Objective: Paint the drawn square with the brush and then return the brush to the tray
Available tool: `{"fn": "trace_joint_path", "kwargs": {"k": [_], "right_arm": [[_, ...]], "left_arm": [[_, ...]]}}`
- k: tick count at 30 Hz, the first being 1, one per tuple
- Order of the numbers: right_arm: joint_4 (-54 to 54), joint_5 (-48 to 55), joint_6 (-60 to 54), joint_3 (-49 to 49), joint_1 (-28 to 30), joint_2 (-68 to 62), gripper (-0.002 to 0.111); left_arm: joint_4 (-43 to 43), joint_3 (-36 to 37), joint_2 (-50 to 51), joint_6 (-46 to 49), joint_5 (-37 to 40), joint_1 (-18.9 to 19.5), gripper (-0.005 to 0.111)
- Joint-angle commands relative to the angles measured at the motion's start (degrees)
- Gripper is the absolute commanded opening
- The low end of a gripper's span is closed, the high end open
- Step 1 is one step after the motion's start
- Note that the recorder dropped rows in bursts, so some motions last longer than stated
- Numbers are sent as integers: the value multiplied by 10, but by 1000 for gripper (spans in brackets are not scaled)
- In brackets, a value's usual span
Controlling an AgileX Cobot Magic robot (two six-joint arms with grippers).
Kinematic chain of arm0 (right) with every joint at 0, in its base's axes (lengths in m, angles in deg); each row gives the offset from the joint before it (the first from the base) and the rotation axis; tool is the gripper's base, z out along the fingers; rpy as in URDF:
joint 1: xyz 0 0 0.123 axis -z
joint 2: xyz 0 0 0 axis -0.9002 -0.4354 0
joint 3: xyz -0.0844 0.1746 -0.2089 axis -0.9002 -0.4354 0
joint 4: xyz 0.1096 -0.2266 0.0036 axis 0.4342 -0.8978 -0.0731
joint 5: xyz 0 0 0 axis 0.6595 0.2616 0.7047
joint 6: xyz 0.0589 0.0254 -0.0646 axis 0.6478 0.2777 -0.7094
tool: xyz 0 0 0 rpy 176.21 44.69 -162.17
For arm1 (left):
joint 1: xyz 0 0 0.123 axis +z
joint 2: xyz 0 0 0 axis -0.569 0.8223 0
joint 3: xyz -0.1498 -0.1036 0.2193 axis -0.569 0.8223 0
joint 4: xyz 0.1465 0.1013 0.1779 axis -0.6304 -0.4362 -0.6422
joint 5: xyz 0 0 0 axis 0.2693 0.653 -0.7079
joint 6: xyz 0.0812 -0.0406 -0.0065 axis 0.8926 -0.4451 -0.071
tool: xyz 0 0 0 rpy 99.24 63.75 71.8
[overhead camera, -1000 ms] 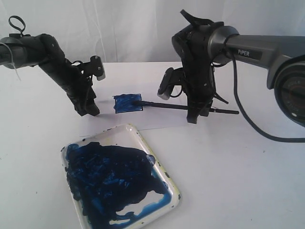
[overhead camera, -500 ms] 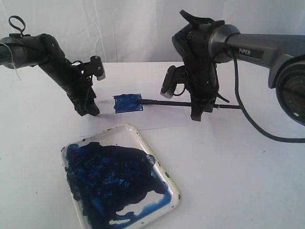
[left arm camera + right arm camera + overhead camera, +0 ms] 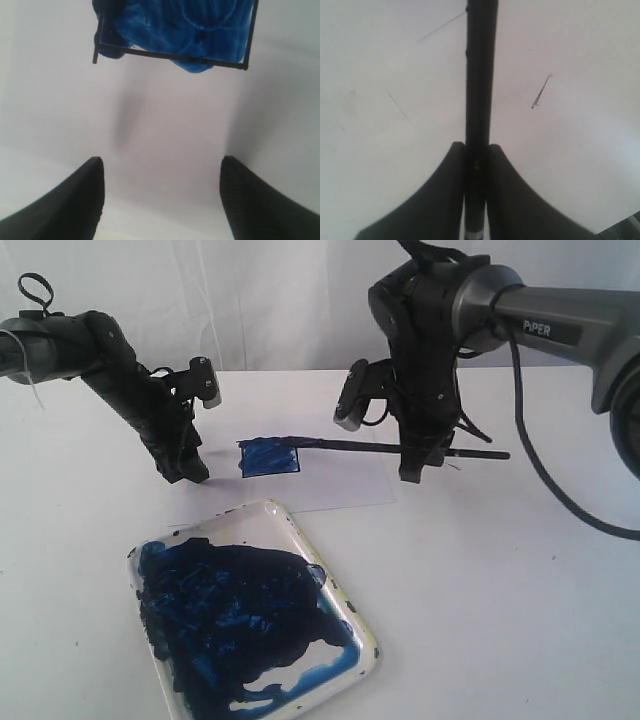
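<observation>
White cloth backdrop (image 3: 270, 300) hangs behind a white bench (image 3: 500, 620), and on the bench lies a white sheet of paper (image 3: 345, 485) bearing the drawn square (image 3: 268, 456), filled almost edge to edge with dark blue paint. My right tool (image 3: 415, 468) points down and is pinching the brush (image 3: 350, 446) partway along its handle. Its fingers (image 3: 445, 200) press on the black shaft from both sides, and the silver band (image 3: 474, 234) shows on the wrist side of the grip. The brush lies nearly level, its long axis running across the exterior view. Its stained tip points left toward my other arm and reaches past the square's far right corner along the far edge, while the handle end sticks out to the right past my tool. Whether the bristles touch the paper I cannot tell. My wrist camera (image 3: 350, 405) hangs above the shaft between tool and square. My left tool (image 3: 187, 472) is spread wide with nothing between its fingers, tips down near the sheet's left edge, just beside the square on the side opposite the brush. The tray (image 3: 347, 608) sits on the bench nearer the exterior camera than the sheet, well apart from the brush, smeared with dark blue, with yellowish stains on its rim. Between brush and tray lie the sheet's near edge and a strip of bench
</observation>
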Motion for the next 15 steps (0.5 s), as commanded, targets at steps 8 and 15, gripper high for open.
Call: {"fn": "trace_joint_path", "kwargs": {"k": [8,15], "right_arm": [[-41,2,11,-14,1,-13,0],[-43,-26,39,-14,1,-13,0]], "left_arm": [[-12,6,16,1,8,-1,69],[-12,6,16,1,8,-1,69]]}}
